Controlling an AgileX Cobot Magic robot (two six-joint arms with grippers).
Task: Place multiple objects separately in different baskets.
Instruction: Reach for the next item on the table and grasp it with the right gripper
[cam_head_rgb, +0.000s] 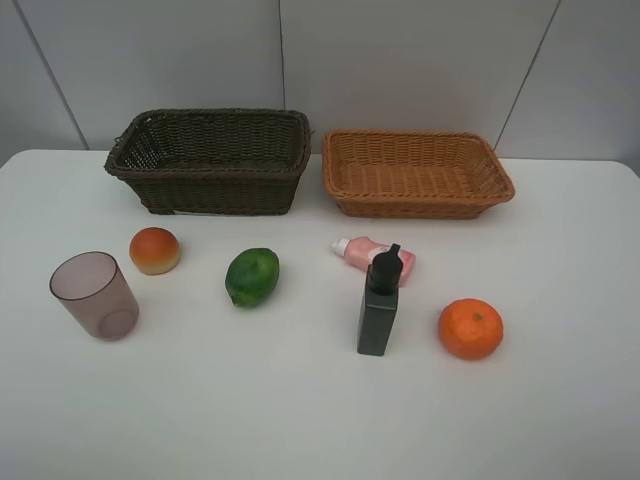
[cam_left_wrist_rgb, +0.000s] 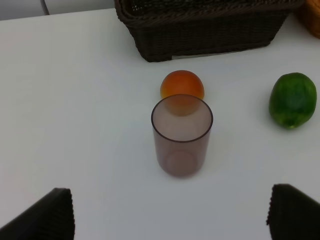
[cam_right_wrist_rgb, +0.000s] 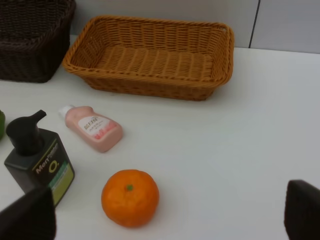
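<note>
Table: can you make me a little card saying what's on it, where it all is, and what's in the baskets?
back: dark basket left, tan basket right
inside baskets: nothing seen
on table, left to right: cup, red fruit, lime, pink bottle, black bottle, orange
upright: cup, black bottle
lying down: pink bottle
grippers: left gripper and right gripper open, holding nothing

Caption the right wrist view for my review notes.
Open right gripper faces an orange, an upright black bottle and a lying pink bottle, with the empty tan basket beyond.
</note>
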